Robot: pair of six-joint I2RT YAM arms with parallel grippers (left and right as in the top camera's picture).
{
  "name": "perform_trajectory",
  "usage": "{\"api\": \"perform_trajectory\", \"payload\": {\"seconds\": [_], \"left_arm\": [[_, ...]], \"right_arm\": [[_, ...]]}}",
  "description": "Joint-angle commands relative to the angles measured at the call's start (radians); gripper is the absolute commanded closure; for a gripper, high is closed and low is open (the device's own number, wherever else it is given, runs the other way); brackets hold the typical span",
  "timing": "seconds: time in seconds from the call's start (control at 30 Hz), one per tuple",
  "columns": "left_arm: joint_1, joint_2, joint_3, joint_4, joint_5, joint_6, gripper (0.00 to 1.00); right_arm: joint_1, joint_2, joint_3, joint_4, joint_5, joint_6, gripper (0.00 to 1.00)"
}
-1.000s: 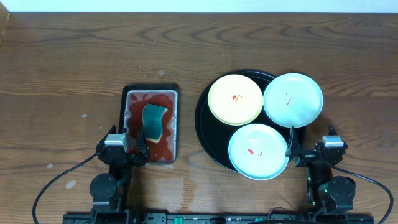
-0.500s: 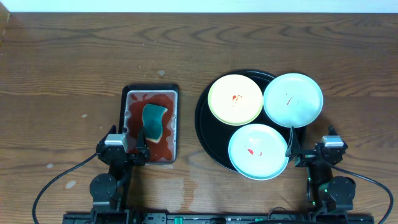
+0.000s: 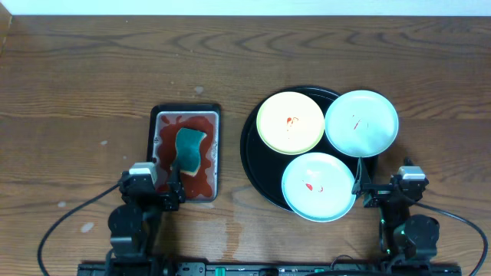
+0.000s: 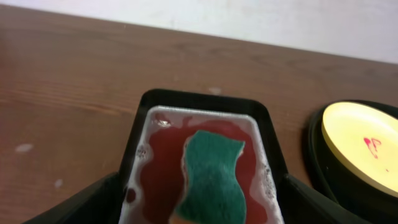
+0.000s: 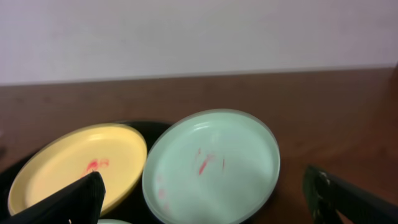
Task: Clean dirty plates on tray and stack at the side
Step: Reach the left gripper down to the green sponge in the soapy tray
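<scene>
Three plates lie on the black tray [image 3: 255, 165]. The pale yellow plate [image 3: 290, 123] is at the back left and has a red smear. One mint plate [image 3: 361, 123] hangs over the tray's right rim. The other mint plate [image 3: 318, 186] is at the front. Both mint plates have red smears. My left gripper [image 3: 165, 192] is open and empty at the near end of the small metal tray. My right gripper [image 3: 374, 189] is open and empty, just right of the front mint plate. The right wrist view shows the yellow plate [image 5: 74, 165] and the right mint plate [image 5: 211, 165] ahead of the open fingers [image 5: 205, 202].
A small rectangular metal tray [image 3: 163, 126] holds red liquid and a green sponge [image 3: 190, 149]. In the left wrist view the sponge [image 4: 211, 177] lies between my open fingers [image 4: 202, 208], with the yellow plate [image 4: 360, 130] at right. Brown wooden table all around.
The left arm has shifted slightly at the near end of the metal tray. The plates, the sponge and the right arm have not moved.
</scene>
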Motion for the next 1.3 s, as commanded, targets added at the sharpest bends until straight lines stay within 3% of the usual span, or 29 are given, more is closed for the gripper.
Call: {"api": "perform_trajectory", "payload": {"seconds": [0.0,0.43,0.57,0.73,0.97,1.27], "left_arm": [[0.006,0.098,0.146,-0.053,0.010,-0.012,0.20],[0.006,0.555,0.651,-0.582,0.040,-0.039,0.20],[0.006,0.626,0.733,-0.697,0.098,-0.106,0.21],[0.006,0.637,0.748,-0.791,0.142,-0.128,0.20],[0.006,0.637,0.748,-0.738,0.142,-0.129,0.21],[0.003,0.716,0.748,-0.389,0.082,-0.113,0.21]], "right_arm": [[-0.002,0.056,0.107,-0.064,-0.002,0.031,0.01],[-0.002,0.576,0.618,-0.580,-0.141,0.031,0.01],[-0.002,0.739,0.770,-0.749,-0.155,0.031,0.01],[-0.002,0.853,0.863,-0.795,-0.179,0.028,0.01],[-0.002,0.870,0.864,-0.778,-0.207,0.031,0.01],[-0.002,0.869,0.864,-0.764,-0.211,0.031,0.01]]}}
